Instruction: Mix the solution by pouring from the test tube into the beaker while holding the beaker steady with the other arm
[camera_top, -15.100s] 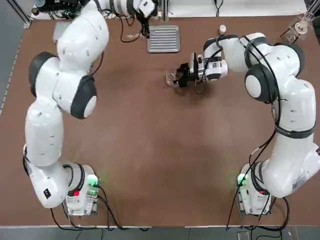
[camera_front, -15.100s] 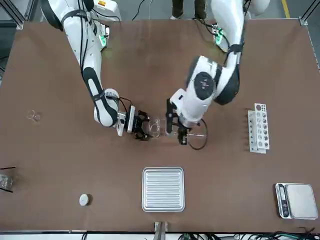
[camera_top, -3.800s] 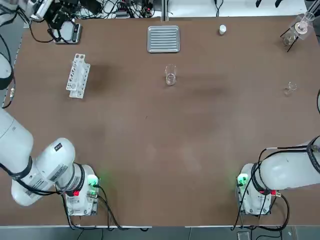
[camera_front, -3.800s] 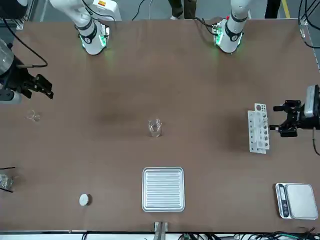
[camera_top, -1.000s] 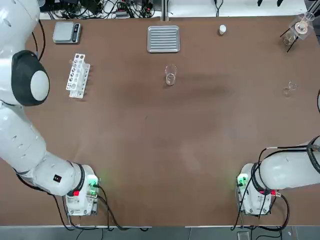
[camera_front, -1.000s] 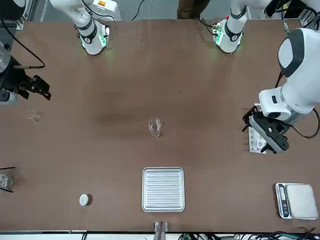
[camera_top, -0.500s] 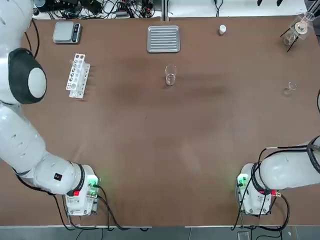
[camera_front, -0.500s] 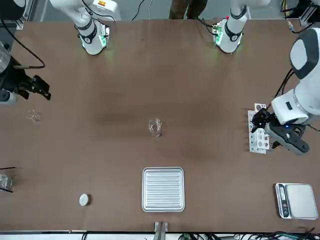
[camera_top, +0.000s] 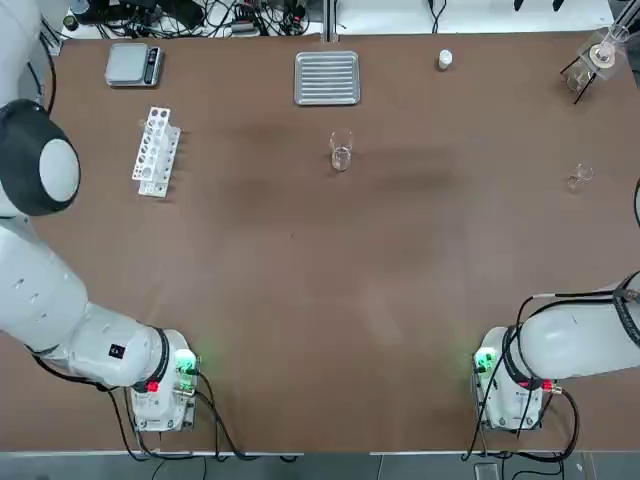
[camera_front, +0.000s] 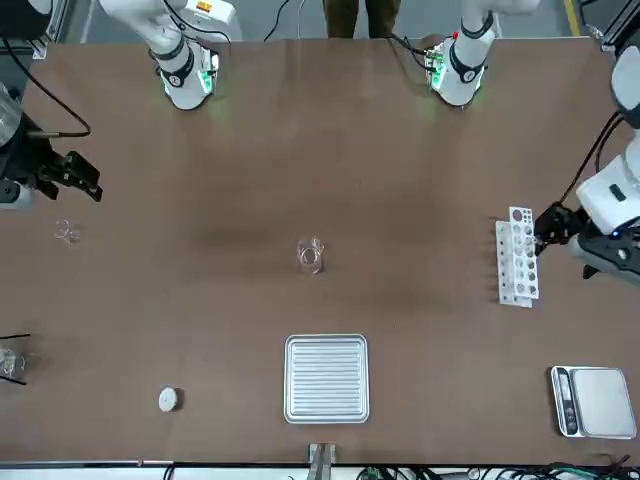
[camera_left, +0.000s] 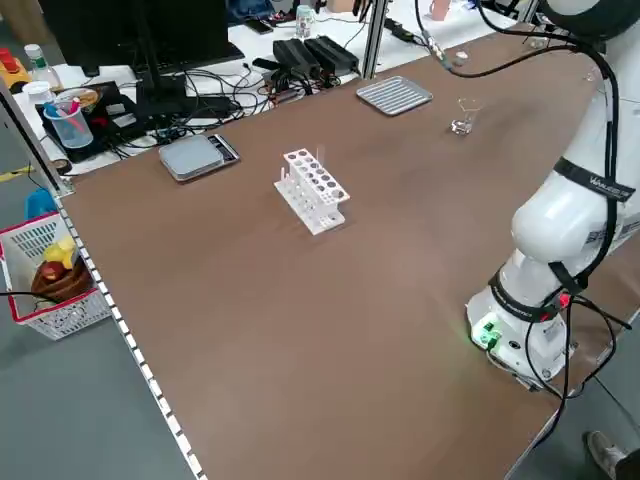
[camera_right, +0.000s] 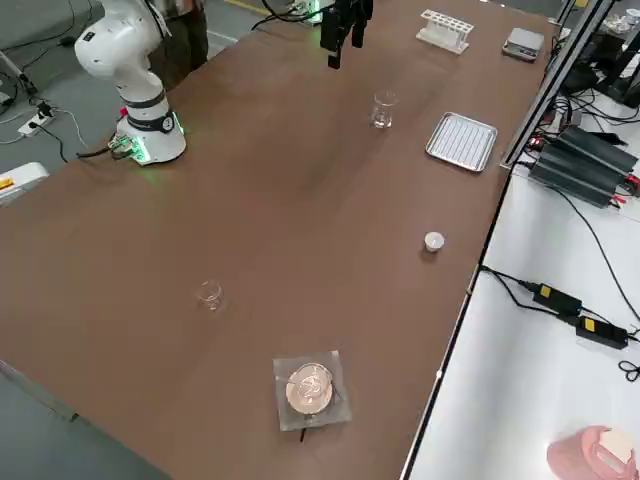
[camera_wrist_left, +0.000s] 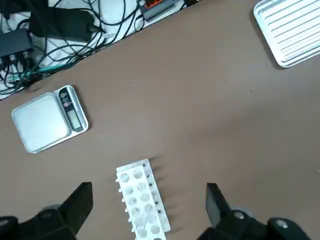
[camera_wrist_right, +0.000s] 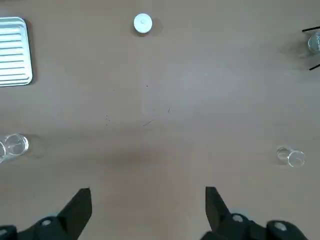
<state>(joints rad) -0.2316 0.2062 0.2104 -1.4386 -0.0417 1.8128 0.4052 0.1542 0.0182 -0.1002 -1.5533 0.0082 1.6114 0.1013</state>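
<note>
The beaker (camera_top: 341, 152) stands alone on the brown table behind its middle in the top view. A thin clear test tube (camera_left: 318, 157) shows faintly, rising from the far end of the white rack (camera_top: 154, 151). My left gripper (camera_front: 550, 228) hangs open, raised beside that rack near the table's left edge; the left wrist view shows the rack (camera_wrist_left: 142, 197) below its spread fingers (camera_wrist_left: 82, 200). My right gripper (camera_front: 88, 178) hovers open and empty at the table's right side, far from the beaker (camera_wrist_right: 15, 145).
A ribbed metal tray (camera_top: 327, 77) and a scale (camera_top: 132, 64) lie along the back edge. A white cap (camera_top: 445, 60), a flask on a stand (camera_top: 597, 55) and a tiny glass vessel (camera_top: 580, 178) sit at the back right.
My left gripper has swung from over the rack outward toward the table's left edge. The right gripper, the beaker and the rack have stayed put.
</note>
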